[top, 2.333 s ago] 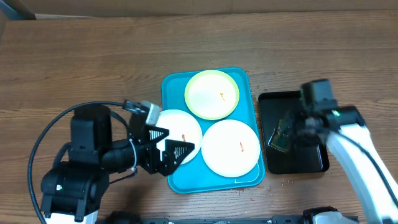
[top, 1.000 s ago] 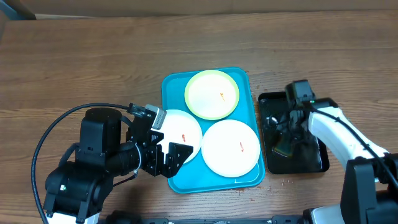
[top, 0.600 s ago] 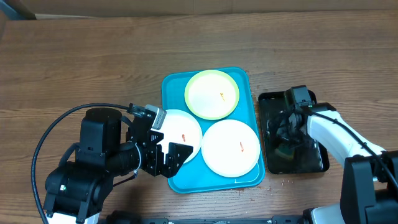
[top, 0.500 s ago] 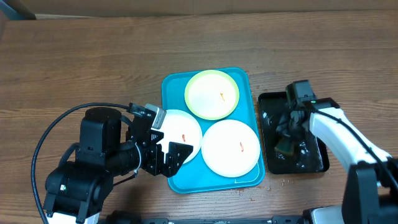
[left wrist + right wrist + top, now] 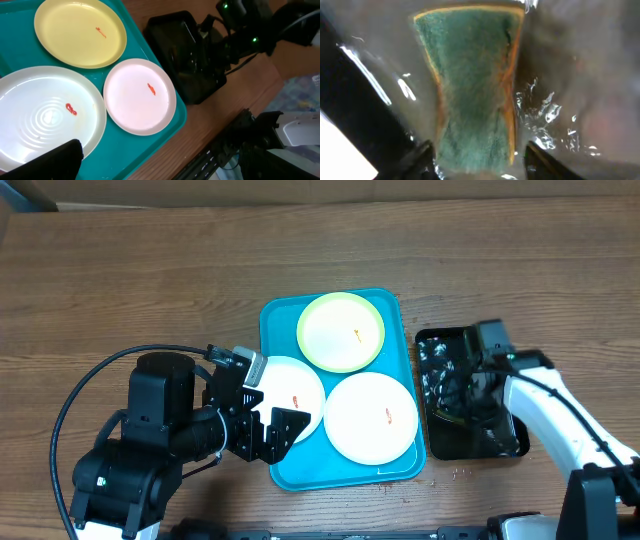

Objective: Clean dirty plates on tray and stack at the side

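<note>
Plates: three on the blue tray [image 5: 275,315], each with a red smear; yellow-green plate [image 5: 340,332] at its 12 o'clock, white plate [image 5: 295,390] at 9, second white plate [image 5: 370,417] at 5.
Left gripper [image 5: 272,412]: jaws spread wide, holding nothing, over the 9 o'clock plate's rim.
Right gripper [image 5: 477,155]: over the black tray [image 5: 500,442], 3 o'clock of the blue one; jaws parted, astride the wet green sponge [image 5: 472,75], not clamping it.

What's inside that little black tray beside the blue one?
A green sponge, yellow-edged, lies in what looks like shallow water, with the right gripper open astride it. From overhead the arm covers part of the black tray, so anything else in it is hidden.
</note>
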Controlling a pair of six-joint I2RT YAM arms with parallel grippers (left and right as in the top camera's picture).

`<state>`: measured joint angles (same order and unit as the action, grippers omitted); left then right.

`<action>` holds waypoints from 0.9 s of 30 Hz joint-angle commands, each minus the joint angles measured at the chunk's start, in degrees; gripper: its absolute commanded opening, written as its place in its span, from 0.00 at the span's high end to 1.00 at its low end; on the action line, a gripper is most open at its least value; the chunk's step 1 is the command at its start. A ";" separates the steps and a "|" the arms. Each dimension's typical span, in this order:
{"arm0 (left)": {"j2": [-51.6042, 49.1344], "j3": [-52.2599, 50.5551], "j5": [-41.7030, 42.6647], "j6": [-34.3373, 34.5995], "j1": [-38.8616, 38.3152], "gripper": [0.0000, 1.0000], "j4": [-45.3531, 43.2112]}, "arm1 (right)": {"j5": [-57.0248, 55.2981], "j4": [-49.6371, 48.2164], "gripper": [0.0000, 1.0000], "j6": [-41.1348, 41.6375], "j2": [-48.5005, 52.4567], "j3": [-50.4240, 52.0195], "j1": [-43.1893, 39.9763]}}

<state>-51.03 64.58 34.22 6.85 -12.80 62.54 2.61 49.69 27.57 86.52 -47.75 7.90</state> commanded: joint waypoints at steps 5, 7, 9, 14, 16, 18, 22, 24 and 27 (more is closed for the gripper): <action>0.02 1.20 -0.35 -0.90 -0.46 0.00 0.02 | 0.07 -11.85 0.90 4.15 -0.37 9.64 -0.11; 0.04 1.20 -0.33 -0.87 -0.46 0.00 0.02 | 0.04 -12.15 0.96 3.91 -0.37 8.98 -0.11; 0.04 1.20 -0.35 -0.90 -0.46 0.00 0.09 | 0.04 -10.32 0.96 2.99 -0.46 6.99 -0.11; 0.04 1.20 -0.35 -0.87 -0.46 0.00 0.00 | 0.00 -1.51 0.88 -2.69 -1.92 -0.15 -0.11; 0.02 1.20 -0.33 -0.87 -0.46 0.00 0.02 | -0.24 1.95 0.75 -4.00 -2.78 -2.99 -0.11; 0.02 1.20 -0.35 -0.87 -0.46 0.00 -0.15 | -1.05 4.63 0.59 -4.04 -3.58 -5.46 -0.11; 0.02 1.20 -0.35 -0.85 -0.46 0.00 -0.66 | -1.25 5.05 0.33 -3.98 -3.87 -6.58 -0.11; -0.07 1.20 -0.83 -0.48 -0.46 0.00 -0.42 | -1.29 4.48 0.31 -3.67 -3.21 -6.45 -0.11; -0.68 1.14 -6.01 3.63 -0.48 0.00 0.85 | -1.49 2.38 0.32 -2.03 -2.12 -5.31 -0.11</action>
<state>-51.07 64.62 33.12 7.49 -12.80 62.57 2.09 53.56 24.21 83.57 -53.45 7.90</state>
